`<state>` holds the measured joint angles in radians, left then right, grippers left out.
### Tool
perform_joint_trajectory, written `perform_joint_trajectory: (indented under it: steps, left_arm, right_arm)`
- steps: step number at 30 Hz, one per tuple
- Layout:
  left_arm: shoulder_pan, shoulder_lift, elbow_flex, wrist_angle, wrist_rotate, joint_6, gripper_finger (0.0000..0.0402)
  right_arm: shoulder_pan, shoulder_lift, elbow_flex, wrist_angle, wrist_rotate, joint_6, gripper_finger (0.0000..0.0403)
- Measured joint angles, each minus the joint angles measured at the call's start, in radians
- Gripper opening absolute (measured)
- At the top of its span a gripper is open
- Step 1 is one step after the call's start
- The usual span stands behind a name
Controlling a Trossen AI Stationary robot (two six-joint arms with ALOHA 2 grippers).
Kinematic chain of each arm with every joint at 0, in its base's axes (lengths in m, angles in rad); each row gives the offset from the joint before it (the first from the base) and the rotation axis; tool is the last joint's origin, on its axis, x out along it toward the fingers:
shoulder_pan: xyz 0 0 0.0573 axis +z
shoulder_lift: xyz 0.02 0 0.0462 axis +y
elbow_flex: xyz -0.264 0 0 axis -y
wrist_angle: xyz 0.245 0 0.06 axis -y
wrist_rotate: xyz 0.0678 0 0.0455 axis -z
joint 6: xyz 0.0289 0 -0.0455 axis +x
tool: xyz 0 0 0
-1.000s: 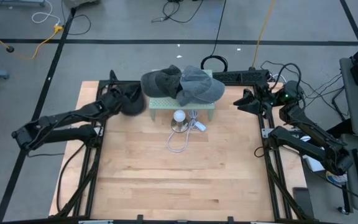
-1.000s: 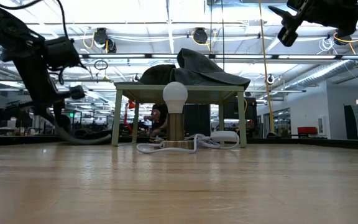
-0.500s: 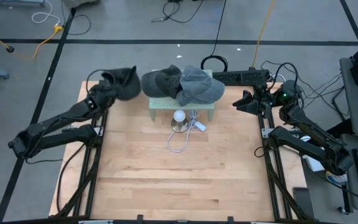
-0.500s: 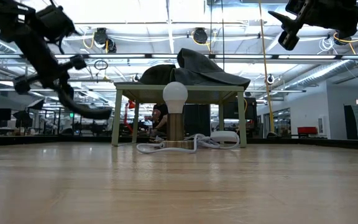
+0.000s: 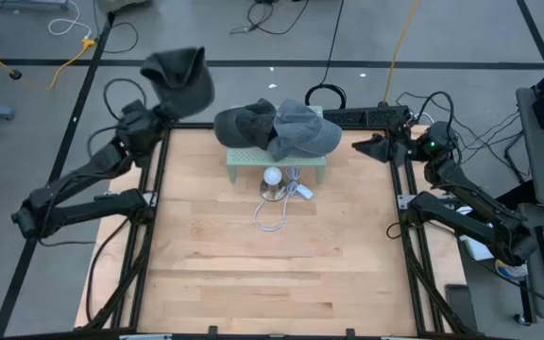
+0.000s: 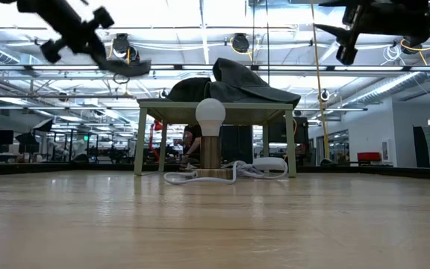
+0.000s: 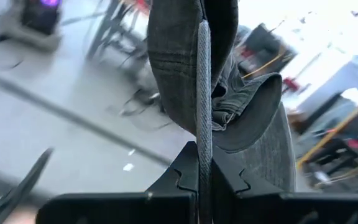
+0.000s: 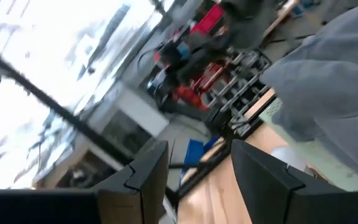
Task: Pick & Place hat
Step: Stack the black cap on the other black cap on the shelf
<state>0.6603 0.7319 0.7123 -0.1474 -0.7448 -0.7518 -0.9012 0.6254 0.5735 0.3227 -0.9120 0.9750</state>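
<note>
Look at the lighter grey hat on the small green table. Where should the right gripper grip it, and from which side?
Judging by its pose, grip the lighter grey hat at its edge overhanging the green table's right end, approaching from the right, where the open right gripper waits.

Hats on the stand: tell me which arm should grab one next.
Right. The right gripper hangs open and empty beside the stand holding two hats. The left gripper is shut on a hat, lifted past the table's far-left corner.

Dark grey hat (image 5: 179, 77); pale green stand (image 5: 276, 161); white bulb (image 5: 272, 176).
</note>
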Motion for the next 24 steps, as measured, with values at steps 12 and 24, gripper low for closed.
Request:
perform_joint_trajectory:
  steps: [12,24]
  left_arm:
    - [-0.149,0.001,0.148,0.112,-0.044,0.191,0.0009]
    - [-0.494,0.092,0.150,0.387,-0.367,0.379,0.0009]
  right_arm:
    - [0.120,0.000,0.000,0.017,0.314,0.123,0.0169]
    - [0.398,0.045,0.000,0.179,0.728,0.040,0.0169]
